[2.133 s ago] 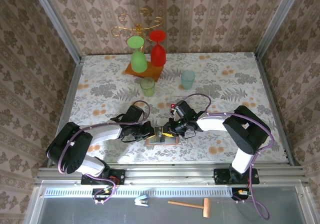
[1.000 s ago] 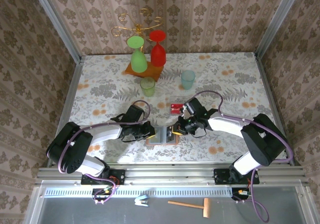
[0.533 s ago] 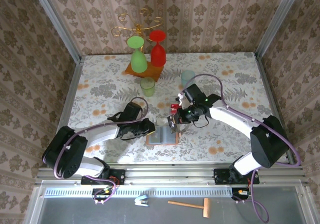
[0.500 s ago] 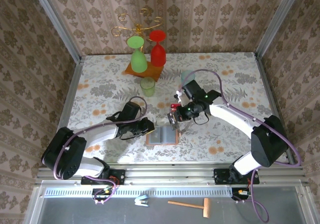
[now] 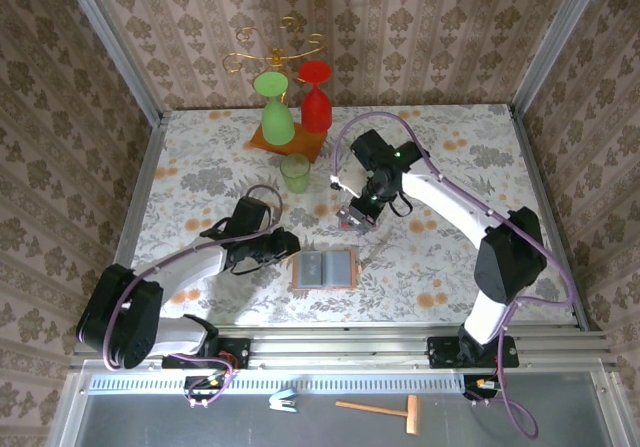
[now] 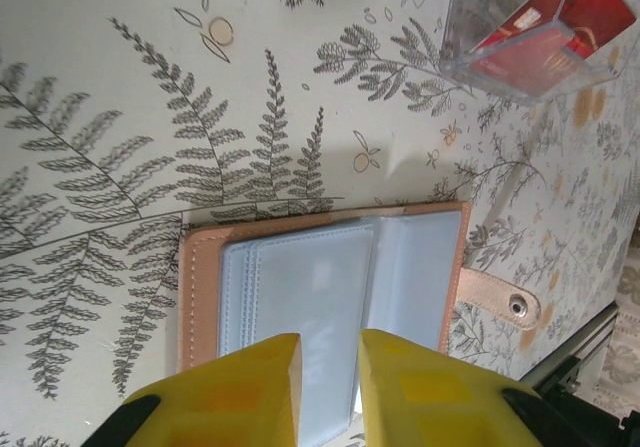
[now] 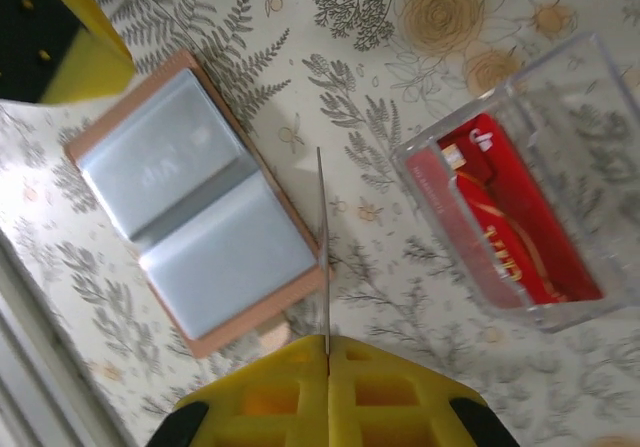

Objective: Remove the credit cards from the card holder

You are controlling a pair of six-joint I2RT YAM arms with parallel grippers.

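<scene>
The card holder [image 5: 325,269] lies open on the table, tan outside and grey-blue inside, and its sleeves [image 6: 320,287] look bare. My right gripper [image 5: 362,207] is shut on one of the credit cards [image 7: 323,247], seen edge-on as a thin line above the table. This gripper [image 7: 327,342] hangs between the holder [image 7: 195,227] and a clear box [image 7: 520,207] that holds red credit cards [image 7: 505,222]. My left gripper [image 5: 287,242] sits just left of the holder. Its yellow fingers [image 6: 240,387] stand slightly apart with nothing between them, above the holder's near half.
A green cup [image 5: 295,172] stands behind the holder. Further back, a wooden stand base [image 5: 285,142] carries an upturned green glass [image 5: 276,112] and a red one [image 5: 316,102]. The holder's snap strap [image 6: 500,302] sticks out on its side.
My right gripper has lifted a card from the holder and carried it back toward the clear box. My left gripper has drawn back off the holder to the left and opened a little.
</scene>
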